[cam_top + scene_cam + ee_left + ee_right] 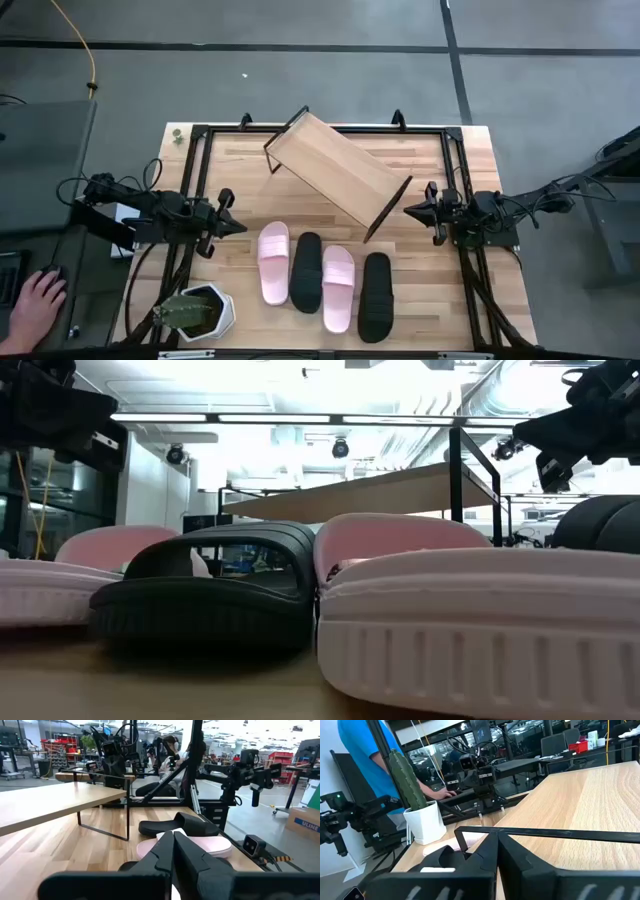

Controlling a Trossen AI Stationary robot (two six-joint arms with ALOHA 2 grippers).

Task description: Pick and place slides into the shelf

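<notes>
Four slides lie sole-down in a row on the table's near half: a pink one [274,262], a black one [306,271], a second pink one [338,287] and a second black one [376,296]. The shelf [330,165], a slanted light wood board, stands on its black wire frame behind them, turned askew. My left gripper [243,228] hovers shut left of the row, touching nothing. My right gripper [407,210] hovers shut by the shelf's right end, also touching nothing. The left wrist view shows a black slide [175,825] and a pink slide [205,845] ahead of the shut fingers.
A cactus in a white pot [195,312] stands at the table's near left corner. A person's hand [35,305] rests left of the table, and a person in a blue shirt [365,750] shows in the right wrist view. Black frame rails [190,180] run along the table's edges.
</notes>
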